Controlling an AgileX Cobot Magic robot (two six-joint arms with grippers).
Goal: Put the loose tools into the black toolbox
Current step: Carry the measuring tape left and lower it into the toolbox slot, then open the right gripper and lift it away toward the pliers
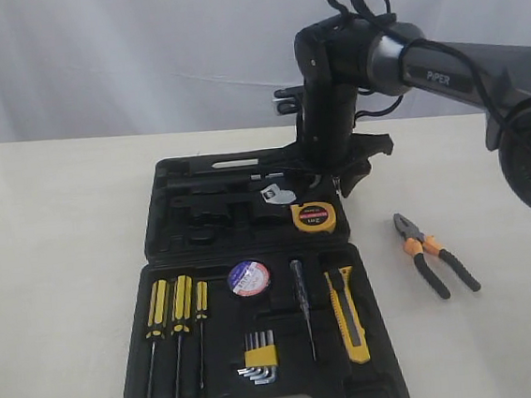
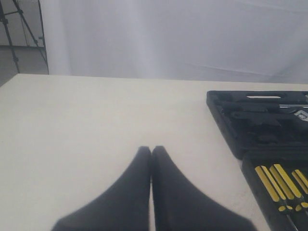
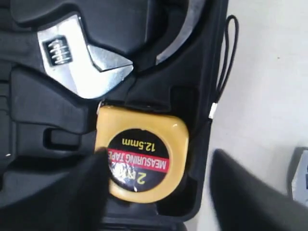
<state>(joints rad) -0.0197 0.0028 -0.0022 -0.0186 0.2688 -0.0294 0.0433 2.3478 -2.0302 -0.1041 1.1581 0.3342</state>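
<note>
The black toolbox (image 1: 172, 183) lies open on the table, also seen in the left wrist view (image 2: 250, 130) and the right wrist view (image 3: 48, 106). The yellow tape measure (image 1: 312, 216) (image 3: 142, 154) rests in a recess at the far half's right corner. My right gripper (image 1: 328, 185) (image 3: 158, 155) hovers over it, open, with one finger at its edge and the other over the table beside the case. In the near half lie the dark tape roll (image 1: 249, 279) and the utility knife (image 1: 348, 313). The pliers (image 1: 434, 253) lie on the table to the right. My left gripper (image 2: 151, 149) is shut and empty.
Yellow-handled screwdrivers (image 1: 173, 311) (image 2: 279, 180), a hex key set (image 1: 259, 359) and a slim tester screwdriver (image 1: 301, 299) sit in the near half. A silver adjustable wrench (image 3: 82, 57) lies beside the tape measure. The tape measure's black strap (image 3: 226, 62) trails onto the table.
</note>
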